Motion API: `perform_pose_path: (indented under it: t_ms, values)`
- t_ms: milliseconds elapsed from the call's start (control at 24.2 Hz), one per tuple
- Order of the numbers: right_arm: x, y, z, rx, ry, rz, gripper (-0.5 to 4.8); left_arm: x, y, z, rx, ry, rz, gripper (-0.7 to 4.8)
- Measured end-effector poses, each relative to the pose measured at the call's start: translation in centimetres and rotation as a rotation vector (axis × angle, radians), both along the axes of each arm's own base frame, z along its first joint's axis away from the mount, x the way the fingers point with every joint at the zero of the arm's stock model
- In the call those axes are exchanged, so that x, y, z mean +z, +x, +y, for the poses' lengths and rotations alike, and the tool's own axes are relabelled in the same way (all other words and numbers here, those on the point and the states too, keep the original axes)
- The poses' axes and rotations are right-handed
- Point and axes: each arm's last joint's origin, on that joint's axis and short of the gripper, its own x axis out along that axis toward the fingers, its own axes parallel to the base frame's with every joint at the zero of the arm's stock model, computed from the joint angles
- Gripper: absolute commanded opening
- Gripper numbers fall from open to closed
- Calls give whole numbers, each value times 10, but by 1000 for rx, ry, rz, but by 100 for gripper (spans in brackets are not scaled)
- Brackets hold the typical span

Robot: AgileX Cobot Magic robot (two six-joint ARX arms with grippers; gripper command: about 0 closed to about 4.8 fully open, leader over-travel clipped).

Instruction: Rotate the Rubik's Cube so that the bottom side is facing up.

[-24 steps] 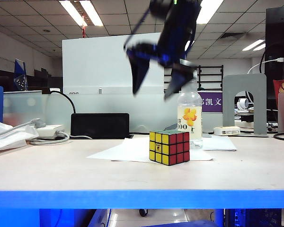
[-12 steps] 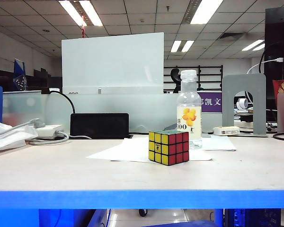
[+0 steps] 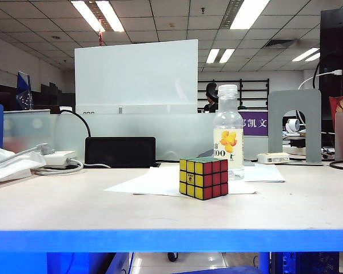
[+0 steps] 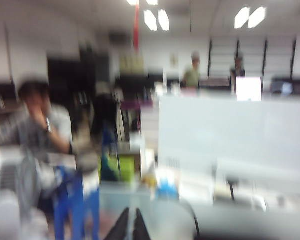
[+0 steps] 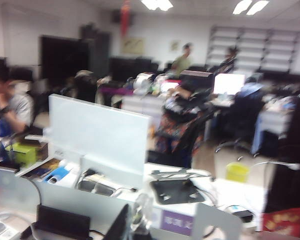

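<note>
Pincers first: the left pincer [image 4: 129, 227] shows in its wrist view as two dark fingertips pressed together with nothing between them, aimed out across the blurred office rather than down at the work; the right pincer [image 5: 124, 224] is only a dark sliver at the edge of its own wrist view, too little to judge by sight, though it reads as drawn together and nothing is seen in it. Big change here: a second ago a dark arm with its pincer spread wide hung above the Rubik's Cube, its fingers level with the top of the clear plastic drink bottle with the white cap and yellow-flower label [image 3: 228, 140], and now it is gone from the exterior view altogether, neither arm showing over the bench. Meanwhile the small black-framed Rubik's Cube with yellow and red faces [image 3: 204, 178] has not budged, sitting on the white sheet of paper [image 3: 154, 181] on the pale bench with the blue front edge [image 3: 103, 214], just in front of the bottle, its yellow logo face toward the camera's left and red face to the right. My read: both arms have pulled back, the cube is free and untouched at this instant, and any flip would need a fresh approach and grasp from well away.
</note>
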Motion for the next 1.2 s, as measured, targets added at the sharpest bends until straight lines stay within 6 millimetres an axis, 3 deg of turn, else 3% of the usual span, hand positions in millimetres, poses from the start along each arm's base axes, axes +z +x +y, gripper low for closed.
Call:
perform_pose_path:
  t_ms: [124, 206, 413, 537, 661, 743, 826, 908, 991, 1197]
  values:
    - [-37, -28, -19, -91, 5, 21, -6, -13, 10, 7, -30, -90, 104, -5]
    - [-76, -37, -25, -134, -2, 52, -6, -16, 7, 7, -24, -90, 143, -5]
    - [-170, -48, -34, -181, 110, -85, -5, -4, -42, -2, -87, -41, 83, -5]
    - [-229, -35, -26, -190, 140, -110, -4, -23, -54, -4, -120, -67, 127, -5]
    - [-253, -14, -14, -179, 151, -31, 0, -52, -73, -6, -150, -94, 178, -5]
    - [-264, -2, -7, -175, 147, 2, -1, -67, -97, -9, -170, -107, 136, -5]
    - [-287, 12, 1, -174, 115, 87, -1, -81, -123, -12, -199, -91, 86, -5]
    - [-304, 22, 7, -156, 137, 109, -1, -107, -139, -14, -215, -95, 115, -5]
    - [-325, 32, 15, -80, 153, 146, -1, -129, -139, -15, -261, -114, 199, -5]
    - [-363, 46, 24, -41, 131, 209, -1, -150, -134, -18, -365, -160, 369, -5]
